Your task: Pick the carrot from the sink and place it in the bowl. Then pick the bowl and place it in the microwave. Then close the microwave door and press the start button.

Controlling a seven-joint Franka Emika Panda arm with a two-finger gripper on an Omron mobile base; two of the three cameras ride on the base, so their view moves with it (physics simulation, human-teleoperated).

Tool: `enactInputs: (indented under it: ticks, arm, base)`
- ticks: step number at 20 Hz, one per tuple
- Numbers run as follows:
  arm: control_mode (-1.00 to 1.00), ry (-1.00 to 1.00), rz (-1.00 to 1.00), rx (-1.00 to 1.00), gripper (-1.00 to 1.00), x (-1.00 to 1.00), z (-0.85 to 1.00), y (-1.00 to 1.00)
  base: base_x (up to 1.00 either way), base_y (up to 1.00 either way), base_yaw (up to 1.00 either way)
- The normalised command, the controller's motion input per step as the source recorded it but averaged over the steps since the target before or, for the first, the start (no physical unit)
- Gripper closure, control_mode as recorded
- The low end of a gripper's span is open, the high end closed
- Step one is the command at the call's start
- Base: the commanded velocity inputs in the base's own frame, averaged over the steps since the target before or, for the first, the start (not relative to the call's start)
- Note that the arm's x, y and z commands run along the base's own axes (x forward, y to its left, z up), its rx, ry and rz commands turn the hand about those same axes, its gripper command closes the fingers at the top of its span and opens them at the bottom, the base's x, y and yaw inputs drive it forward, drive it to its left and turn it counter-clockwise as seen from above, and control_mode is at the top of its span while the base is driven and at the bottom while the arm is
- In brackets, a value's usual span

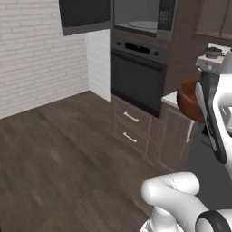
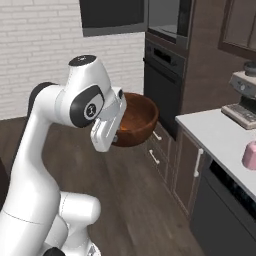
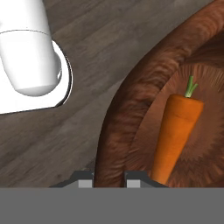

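Two-finger gripper [image 3: 109,178] pinches the thick rim of the round reddish-brown wooden bowl [image 2: 135,120], orange tapered carrot [image 3: 175,135] lying inside, held over open dark plank floor [image 1: 59,158] below the open grey microwave [image 1: 142,18].

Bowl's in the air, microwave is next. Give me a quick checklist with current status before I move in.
1. Carrot lies inside bowl: ok.
2. Gripper clamps the bowl's wall, one finger on each side: ok.
3. Bowl off the counter, carried over the floor: ok.
4. Microwave door swung open: ok.
5. Microwave cavity free, turntable bare: ok.
6. Bowl level enough to keep the carrot in: ok.
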Motion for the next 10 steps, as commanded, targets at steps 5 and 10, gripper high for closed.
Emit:
enactInputs:
  ticks: [5,10]
  arm:
    - [1.00,0.00,0.00,0.00,1.00,0.00,0.00,0.00]
    - [1.00,0.00,0.00,0.00,1.00,0.00,0.00,0.00]
  base:
    - [1.00,0.52,-0.01]
    - [1.00,0.60,-0.01]
